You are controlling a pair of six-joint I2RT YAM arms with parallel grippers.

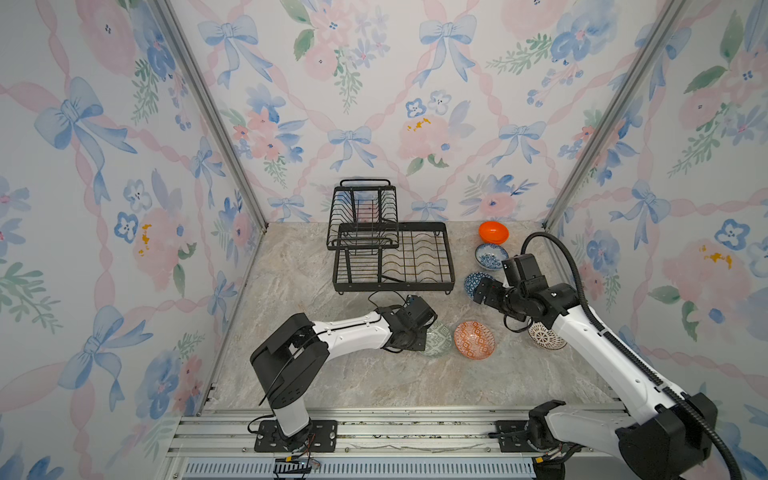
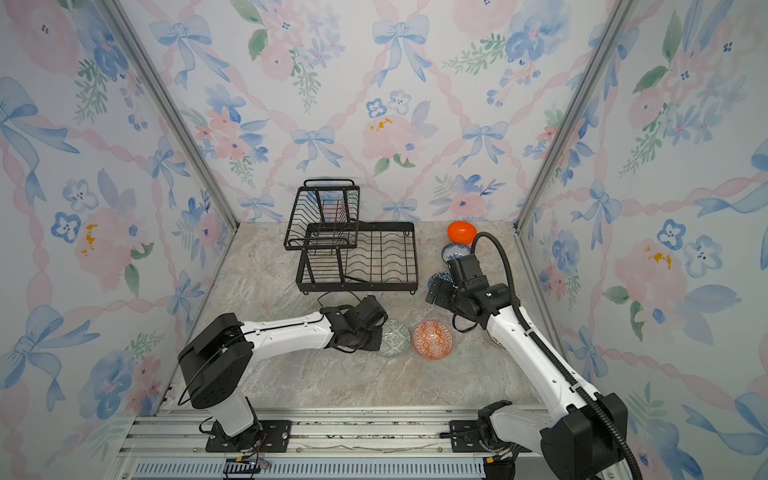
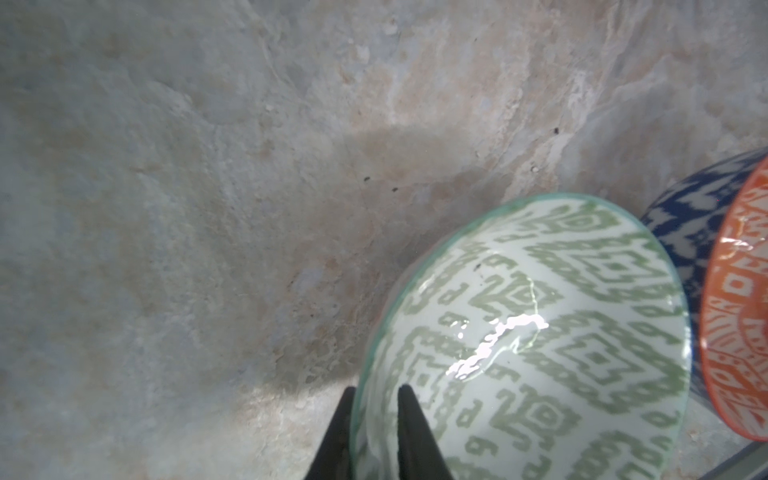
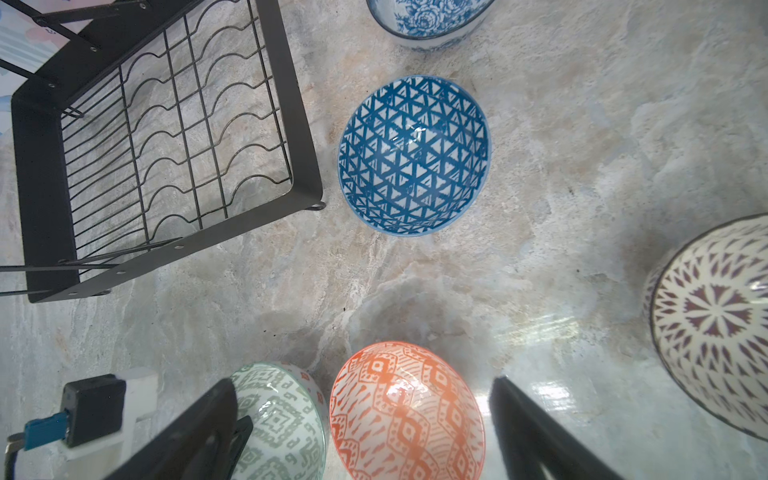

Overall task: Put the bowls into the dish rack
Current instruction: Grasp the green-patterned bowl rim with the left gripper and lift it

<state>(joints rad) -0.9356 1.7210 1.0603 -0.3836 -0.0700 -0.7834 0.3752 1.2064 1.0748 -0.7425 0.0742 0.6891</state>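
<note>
Top views, both: left claw (image 1: 419, 340) sits low at the grey-green bowl (image 1: 439, 341), on its side nearest the arm. You cannot see its fingers from here because the wrist covers them. The orange-white bowl (image 1: 474, 339) lies just past that bowl from the claw. The right claw (image 1: 481, 293) hangs by the dark-blue bowl (image 1: 471, 279). The floral bowl (image 1: 491, 255) and plain orange bowl (image 1: 493, 232) are farther out beyond it, and the lattice bowl (image 1: 544, 337) is back under its arm. All six bowls sit on the tabletop (image 1: 332, 374). The dish rack (image 1: 392, 257), black wire with a wavy-divider base and a raised basket, stands ahead of the left claw and to the side of the right.

Left wrist view: this gives you what the top hides. The fingers (image 3: 411, 432) pinch the grey-green bowl's rim, one inside and one outside. The glaze is glossy white with green zigzags and a pale green edge.

Right wrist view: the fingers (image 4: 532, 424) are spread wide and hold nothing. The orange-white bowl shows below, between them. The dark-blue bowl's triangle pattern is plain ahead, beside the rack's corner.
</note>
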